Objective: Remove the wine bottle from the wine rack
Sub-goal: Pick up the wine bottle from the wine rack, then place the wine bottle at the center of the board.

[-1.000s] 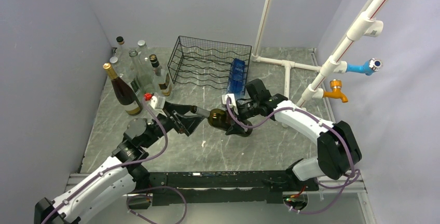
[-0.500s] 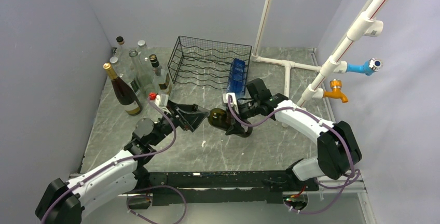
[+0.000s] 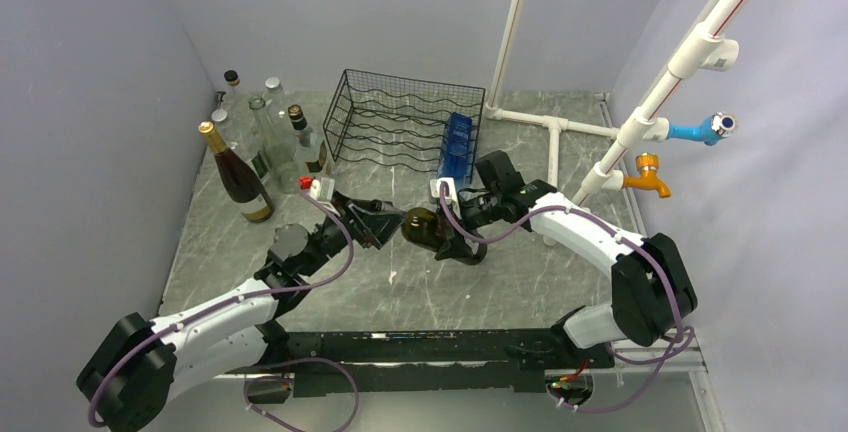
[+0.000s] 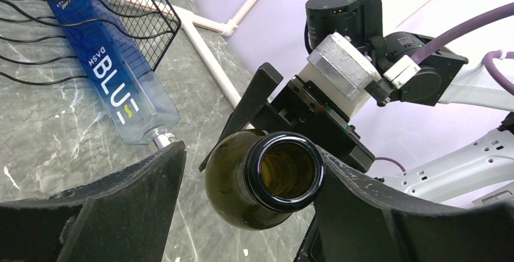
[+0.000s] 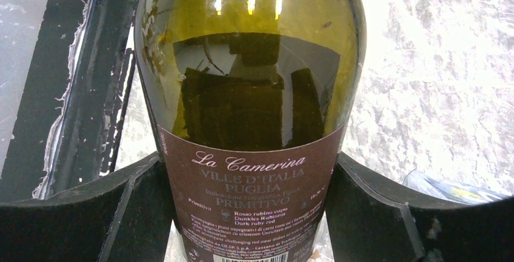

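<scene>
Top view: wine bottle point(image 3: 425, 226) off wine rack point(image 3: 400, 117), lying sideways over counter point(image 3: 400, 292) just in front of rack. Right tool point(image 3: 455, 237) on its body, left tool point(image 3: 385, 220) at its neck.

Left wrist: bottle mouth between fingers point(image 4: 121, 213) — one touching, other apart; tool fairly wide, not gripping. Blue bottle point(image 4: 115, 74) lies in rack.

Right wrist: tool clamped on both sides of labelled body — holding wine bottle.

Lab test cell (plain lavender walls point(image 3: 90, 72), white PVC pipework point(image 3: 672, 77))
</scene>
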